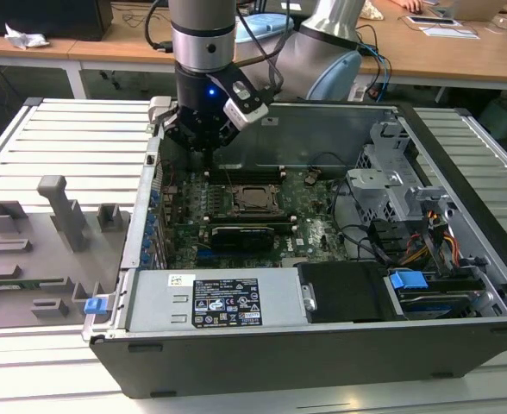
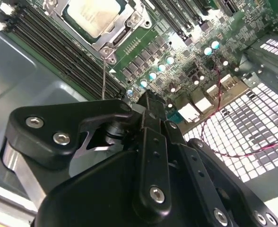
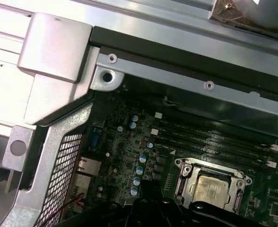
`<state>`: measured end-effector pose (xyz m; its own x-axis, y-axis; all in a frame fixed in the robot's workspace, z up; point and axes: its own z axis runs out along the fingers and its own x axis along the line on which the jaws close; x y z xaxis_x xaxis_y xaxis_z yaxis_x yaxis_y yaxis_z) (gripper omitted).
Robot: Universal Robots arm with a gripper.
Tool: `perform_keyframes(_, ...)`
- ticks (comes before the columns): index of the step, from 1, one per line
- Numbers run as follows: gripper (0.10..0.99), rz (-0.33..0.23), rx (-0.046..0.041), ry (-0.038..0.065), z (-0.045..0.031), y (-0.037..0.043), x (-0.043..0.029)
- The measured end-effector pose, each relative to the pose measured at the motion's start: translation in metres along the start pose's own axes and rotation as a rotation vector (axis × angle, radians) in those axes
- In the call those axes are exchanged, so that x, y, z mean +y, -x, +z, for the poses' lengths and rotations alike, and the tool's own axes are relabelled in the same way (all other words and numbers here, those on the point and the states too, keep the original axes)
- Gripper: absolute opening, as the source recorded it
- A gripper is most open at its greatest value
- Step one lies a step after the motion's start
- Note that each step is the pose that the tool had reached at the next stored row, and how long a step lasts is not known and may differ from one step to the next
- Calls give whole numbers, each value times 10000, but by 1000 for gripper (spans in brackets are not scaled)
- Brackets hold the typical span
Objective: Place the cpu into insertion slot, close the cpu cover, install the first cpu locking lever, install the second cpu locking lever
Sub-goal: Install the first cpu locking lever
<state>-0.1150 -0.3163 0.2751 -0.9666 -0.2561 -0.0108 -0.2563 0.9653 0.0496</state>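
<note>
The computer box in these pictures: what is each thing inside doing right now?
cpu: lying flat in the insertion slot.
cpu cover: closed down around the cpu.
claw: above the board beside the slot, holding nothing.
computer case: lying open, side panel off.

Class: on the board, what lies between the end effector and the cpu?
In the second wrist view, round capacitors and small chips on green board lie between the end effector and the cpu.
</note>
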Motion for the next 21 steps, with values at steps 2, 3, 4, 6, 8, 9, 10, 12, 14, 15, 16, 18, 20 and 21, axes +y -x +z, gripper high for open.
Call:
perform_keyframes(2, 106, -1, 0, 0, 9, 9, -2)
perform_keyframes(3, 106, -1, 1, 0, 11, 12, -3)
perform_keyframes(4, 106, -1, 0, 0, 12, 14, -4)
perform_keyframes(6, 106, -1, -1, 1, 18, 22, -5)
perform_keyframes(8, 106, -1, 0, 0, 25, 27, -7)
perform_keyframes(9, 106, -1, 0, 0, 28, 28, -7)
perform_keyframes(10, 106, 0, 1, -1, 30, 29, -7)
perform_keyframes(12, 106, -1, 1, 0, 33, 31, -7)
perform_keyframes(14, 106, 49, -2, 0, 37, 33, -6)
perform_keyframes(15, 106, 198, -11, -2, 45, 34, -4)
perform_keyframes(16, 106, 308, -16, -3, 59, 37, 4)
perform_keyframes(18, 106, 311, -19, 26, 88, 62, 13)
perform_keyframes(20, 106, 315, -12, 34, 121, 105, 30)
perform_keyframes(21, 106, 335, -11, 34, 130, 111, 37)
